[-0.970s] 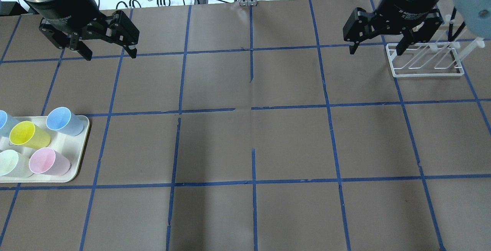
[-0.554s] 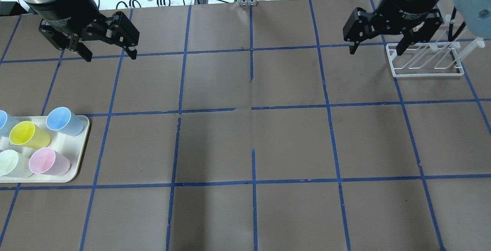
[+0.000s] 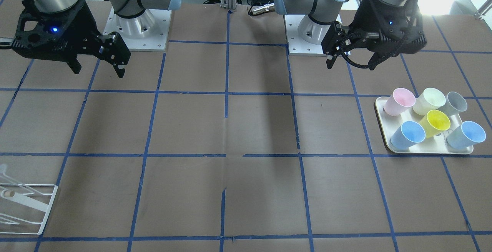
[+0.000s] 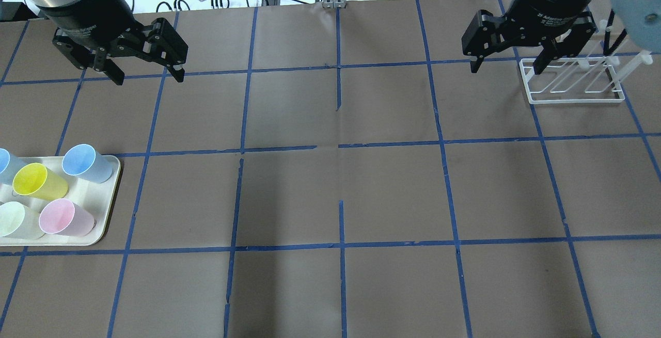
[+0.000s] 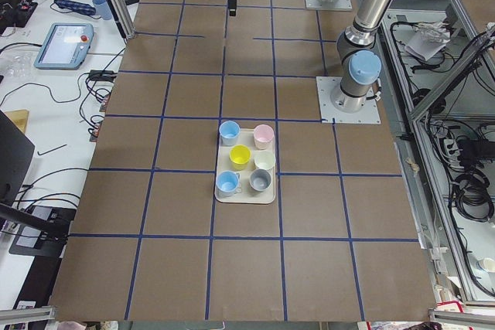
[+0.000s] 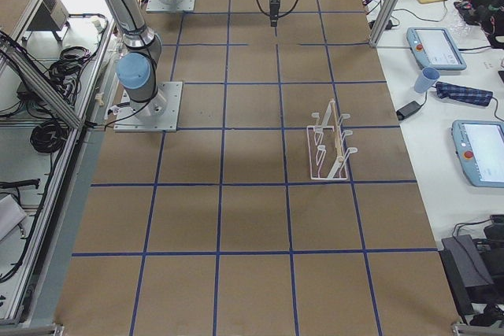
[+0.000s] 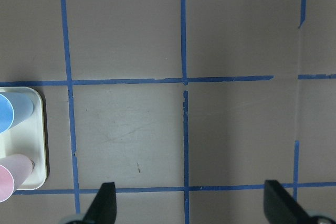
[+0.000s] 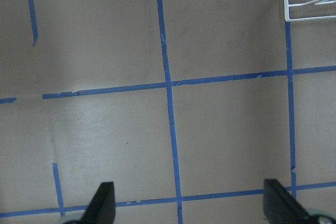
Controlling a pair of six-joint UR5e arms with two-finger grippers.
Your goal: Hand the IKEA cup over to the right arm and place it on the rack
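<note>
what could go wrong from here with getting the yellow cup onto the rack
1. The yellow cup stands in the middle of the tray with five other cups close around it, so the open left pincer may knock a neighbour going in.
2. The cup looks smooth and tapered, so it could slip when passed to the open right pincer.
3. The rack is thin wire, so a misjudged placing might shove or tip it.

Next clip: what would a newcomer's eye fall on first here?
The bright yellow cup stands out among pastel cups on a cream tray at the table's left end. The left gripper and the right gripper hang open and empty above it, and a white wire rack stands at the right end.
</note>
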